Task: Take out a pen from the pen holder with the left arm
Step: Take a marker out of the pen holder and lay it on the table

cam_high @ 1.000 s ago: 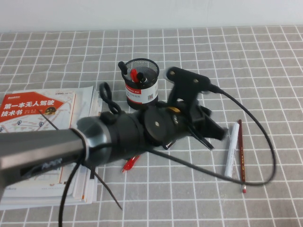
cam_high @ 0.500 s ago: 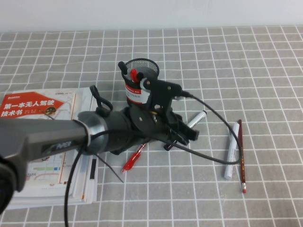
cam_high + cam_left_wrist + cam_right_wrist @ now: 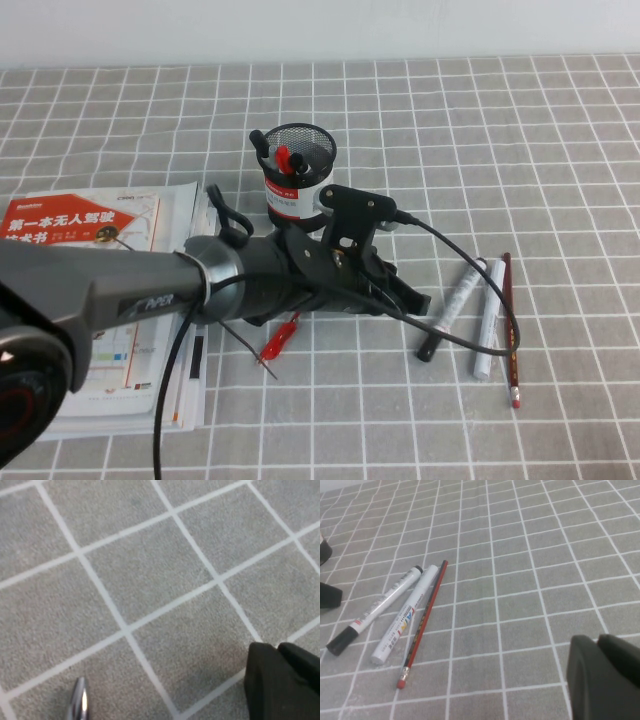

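The black mesh pen holder (image 3: pixel 298 172) stands upright at the table's middle, with a red-topped pen (image 3: pixel 283 157) and dark pens inside. My left gripper (image 3: pixel 418 300) hangs low over the cloth in front and to the right of it, shut and empty; its fingers (image 3: pixel 280 680) are pressed together. A white marker with a black cap (image 3: pixel 454 310) lies just right of that gripper, apart from it. A red pen (image 3: pixel 281 337) lies under the left arm. My right gripper (image 3: pixel 597 639) is shut and empty over bare cloth, outside the high view.
A second white marker (image 3: pixel 489 322) and a red pencil (image 3: pixel 510 330) lie side by side right of the capped marker. A stack of booklets (image 3: pixel 95 235) sits at the left. A black cable (image 3: pixel 500 290) loops from the left wrist over the pens.
The left gripper has drawn back to the left and lowered. The black-capped marker, near the gripper half a second ago, now lies farther right and nearer, beside the other marker.
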Motion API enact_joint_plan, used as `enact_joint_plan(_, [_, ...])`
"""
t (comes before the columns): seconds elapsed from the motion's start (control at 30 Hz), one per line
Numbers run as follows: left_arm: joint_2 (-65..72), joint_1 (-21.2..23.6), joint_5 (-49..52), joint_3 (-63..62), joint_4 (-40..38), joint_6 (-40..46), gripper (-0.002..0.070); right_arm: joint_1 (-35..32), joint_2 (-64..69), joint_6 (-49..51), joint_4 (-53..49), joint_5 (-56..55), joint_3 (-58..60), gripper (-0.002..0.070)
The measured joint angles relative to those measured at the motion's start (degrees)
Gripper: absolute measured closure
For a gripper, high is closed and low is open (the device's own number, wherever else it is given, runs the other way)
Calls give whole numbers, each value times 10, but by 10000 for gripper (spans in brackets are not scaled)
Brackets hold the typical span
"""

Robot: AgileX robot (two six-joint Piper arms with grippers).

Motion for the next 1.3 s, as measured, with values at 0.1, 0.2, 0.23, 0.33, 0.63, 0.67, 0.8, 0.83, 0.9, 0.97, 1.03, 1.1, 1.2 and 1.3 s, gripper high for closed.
enact_joint_plan(0.1, [0, 1, 10, -1, 0, -4, 675, 0, 0, 0, 0, 0, 0, 689])
enact_joint_plan(0.2, [-7, 1, 16, -1, 3, -12, 675, 0, 0, 0, 0, 0, 0, 689])
enact_joint_plan(0.23, [-13, 1, 16, 0, 4, -13, 675, 0, 0, 0, 0, 0, 0, 689])
enact_joint_plan(0.33, [-54, 1, -1, 2, 18, -14, 675, 0, 0, 0, 0, 0, 0, 689])
enact_joint_plan(0.63, [-337, 1, -102, 54, 62, 56, 675, 1, 0, 0, 0, 0, 0, 689])
enact_joint_plan(0.67, [-374, 1, -116, 73, 62, 57, 675, 1, 0, 0, 0, 0, 0, 689])
enact_joint_plan(0.8, [-507, 1, -170, 193, 36, 61, 675, 1, 0, 0, 0, 0, 0, 689])
enact_joint_plan(0.83, [-540, 1, -178, 227, 23, 62, 675, 1, 0, 0, 0, 0, 0, 689])
enact_joint_plan(0.9, [-599, 1, -187, 288, -2, 62, 675, 1, 0, 0, 0, 0, 0, 689])
enact_joint_plan(0.97, [-658, 1, -192, 335, -31, 69, 675, 1, 0, 0, 0, 0, 0, 689])
enact_joint_plan(1.03, [-724, 1, -196, 374, -73, 90, 675, 1, 0, 0, 0, 0, 0, 689])
enact_joint_plan(1.1, [-788, 1, -208, 412, -135, 136, 675, 2, 0, 0, 0, 0, 0, 689])
enact_joint_plan(1.2, [-866, 1, -245, 452, -256, 241, 675, 2, 0, 0, 0, 0, 0, 689])
enact_joint_plan(1.3, [-943, 1, -310, 479, -403, 383, 675, 2, 0, 0, 0, 0, 0, 689])
